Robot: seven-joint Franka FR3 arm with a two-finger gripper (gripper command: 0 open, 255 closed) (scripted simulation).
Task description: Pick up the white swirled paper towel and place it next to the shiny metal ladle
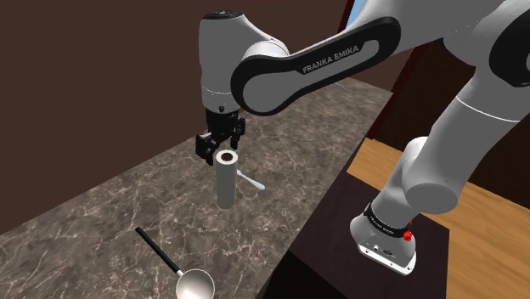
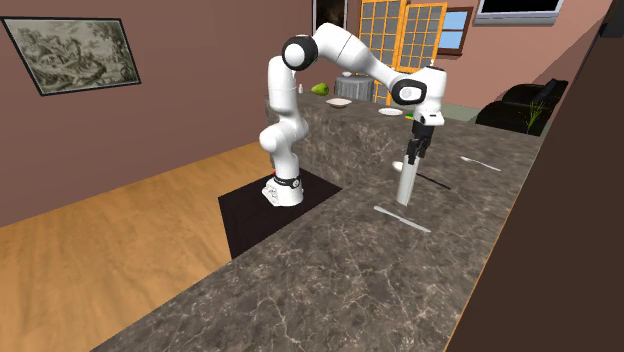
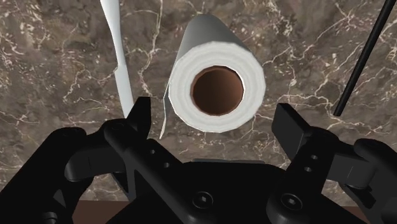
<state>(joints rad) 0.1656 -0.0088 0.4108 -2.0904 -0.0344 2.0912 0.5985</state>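
dark marble countertop (image 1: 93,212) bears everything | white Franka arm (image 1: 340,55) reaches over it | white paper towel roll (image 3: 216,89) stands upright mid-counter | black-handled metal ladle (image 1: 183,273) lies well apart, toward the shoulder view's lower edge | gripper (image 1: 219,151) just above roll top, fingers spread wide, touching nothing | pale flat utensil (image 1: 251,180) lies just beside roll

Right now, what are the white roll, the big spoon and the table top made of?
The roll looks like white paper wound around a brown tube, probably cardboard. The ladle has a shiny silvery bowl, likely metal, and a black handle. The counter looks like dark stone with pale veins, perhaps marble.
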